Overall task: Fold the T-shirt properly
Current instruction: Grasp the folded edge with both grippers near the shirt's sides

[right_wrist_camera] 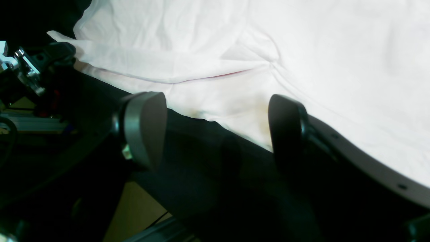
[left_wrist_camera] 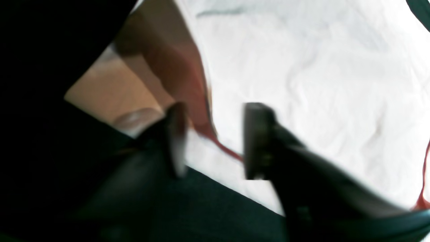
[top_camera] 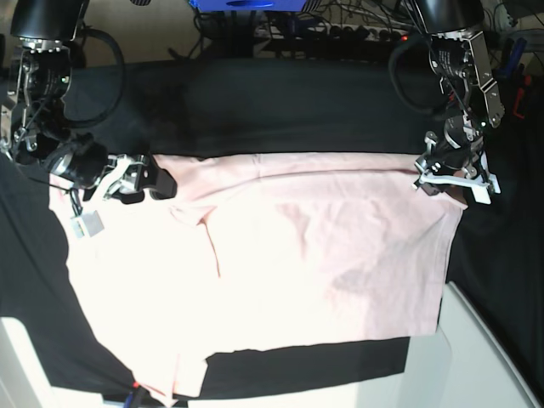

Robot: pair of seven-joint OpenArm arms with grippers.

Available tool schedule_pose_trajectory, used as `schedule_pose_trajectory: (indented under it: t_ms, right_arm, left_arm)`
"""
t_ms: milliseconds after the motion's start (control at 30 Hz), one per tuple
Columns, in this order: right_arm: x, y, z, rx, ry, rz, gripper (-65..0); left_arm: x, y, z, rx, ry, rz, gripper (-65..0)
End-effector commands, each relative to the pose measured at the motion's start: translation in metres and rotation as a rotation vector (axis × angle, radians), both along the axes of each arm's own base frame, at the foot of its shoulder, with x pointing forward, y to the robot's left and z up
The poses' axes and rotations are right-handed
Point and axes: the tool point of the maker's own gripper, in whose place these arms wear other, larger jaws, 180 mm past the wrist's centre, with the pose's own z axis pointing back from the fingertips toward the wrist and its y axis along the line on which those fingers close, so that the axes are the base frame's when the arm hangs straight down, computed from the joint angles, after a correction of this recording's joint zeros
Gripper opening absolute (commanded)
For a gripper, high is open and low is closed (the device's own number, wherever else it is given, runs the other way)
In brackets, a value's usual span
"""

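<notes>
Pale pink cotton T-shirt (top_camera: 289, 263) spread flat on black-clothed table (top_camera: 280, 106). Left gripper (left_wrist_camera: 215, 141) at far corner, jaws apart around hem edge. Right gripper (right_wrist_camera: 218, 129) spread wide beside same edge, empty.

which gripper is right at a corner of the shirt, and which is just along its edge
The left gripper is at the T-shirt's far corner, on the base view's right. The right gripper sits partway along the far edge, near a sleeve fold, jaws wide.
</notes>
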Motion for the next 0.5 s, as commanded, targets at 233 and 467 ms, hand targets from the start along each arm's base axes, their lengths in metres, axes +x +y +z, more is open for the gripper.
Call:
schedule_pose_trajectory:
  t_ms: [233, 467]
  right_arm:
    - [0.008, -0.001, 0.012, 0.018, -0.048, -0.004, -19.7]
    - [0.006, -0.001, 0.011, 0.018, -0.043, -0.004, -19.7]
  left_arm:
    - [0.013, 0.005, 0.002, -0.002, -0.020, 0.010, -51.9]
    - [0.014, 0.004, 0.002, -0.007, -0.024, 0.012, -52.6]
